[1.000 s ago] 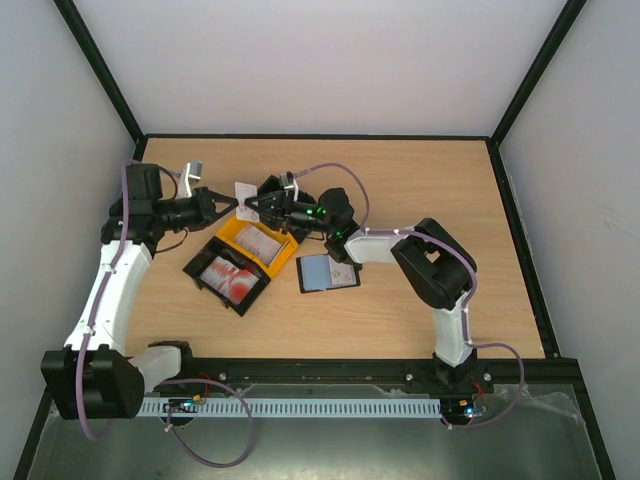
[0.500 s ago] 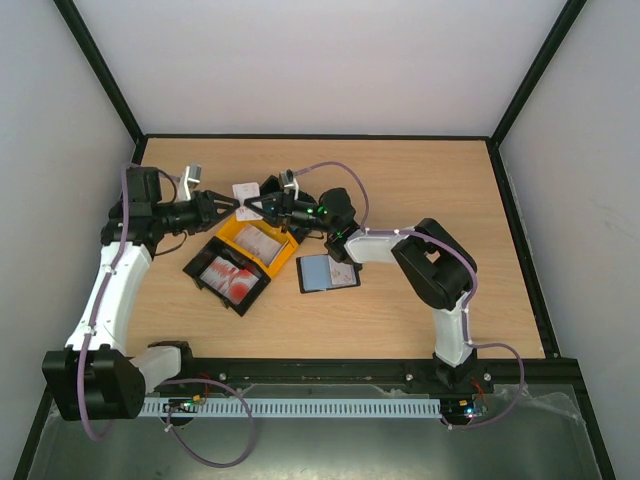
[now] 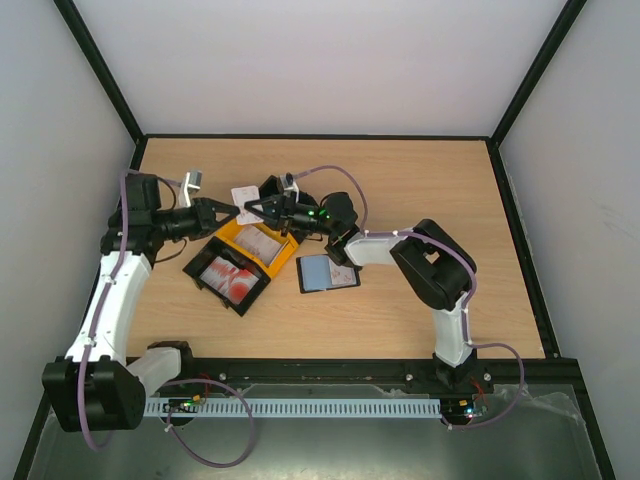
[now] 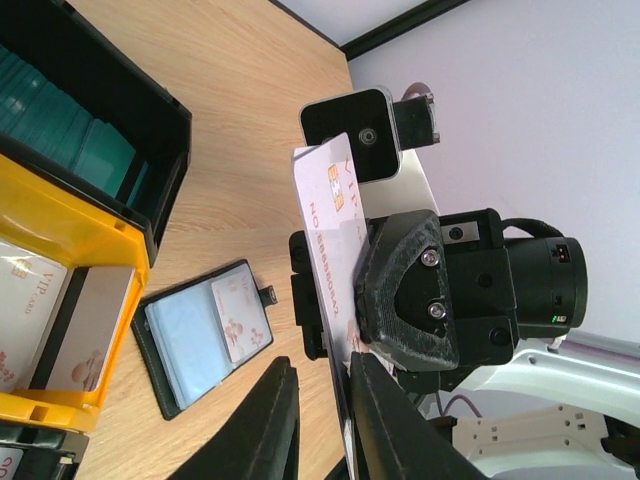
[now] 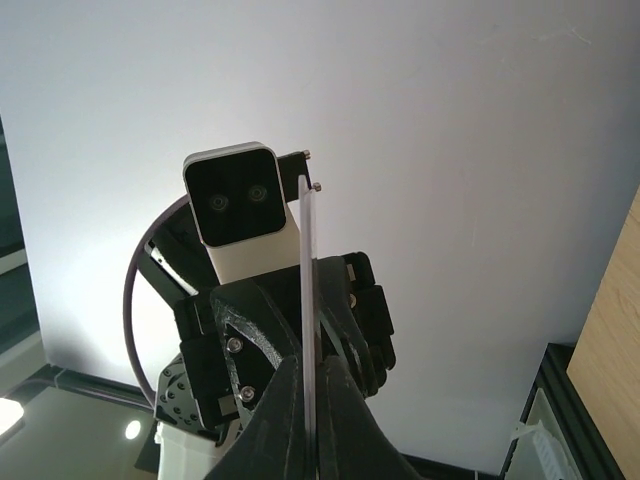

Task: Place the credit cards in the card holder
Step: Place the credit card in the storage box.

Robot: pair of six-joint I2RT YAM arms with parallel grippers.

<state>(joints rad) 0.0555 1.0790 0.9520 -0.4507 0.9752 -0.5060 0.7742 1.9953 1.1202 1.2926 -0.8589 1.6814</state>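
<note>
Right gripper [image 5: 308, 385] is clamped on one pale white-pink credit card [image 4: 335, 225], which stands on edge between its fingers, lifted above the far end of the yellow tray [image 3: 236, 232]. Facing it from the left, the left gripper [image 4: 322, 378] has its two fingers narrowly parted around the lower part of the same card. In the left wrist view the card lies against one finger, while a strip of table shows between it and the other, so this gripper is not pinching it.

The card holder [image 3: 328, 272] lies open and flat on the wooden table [image 3: 440, 190], nearer and to the right of both grippers and well apart from the held card. One of its pockets shows a pale blue panel, the other a pale pink card, and a short snap strap sticks out from one edge.

Between the grippers and the card holder sits the yellow tray, holding more pale cards [image 3: 262, 240]. Just to its near left is a black tray [image 3: 200, 262] of red-and-white cards [image 3: 232, 277]. Another black tray [image 4: 150, 130], holding teal cards [image 4: 50, 110], stands against the yellow tray's far side. The right arm's forearm [image 3: 375, 245] passes just beyond the card holder's far edge.
</note>
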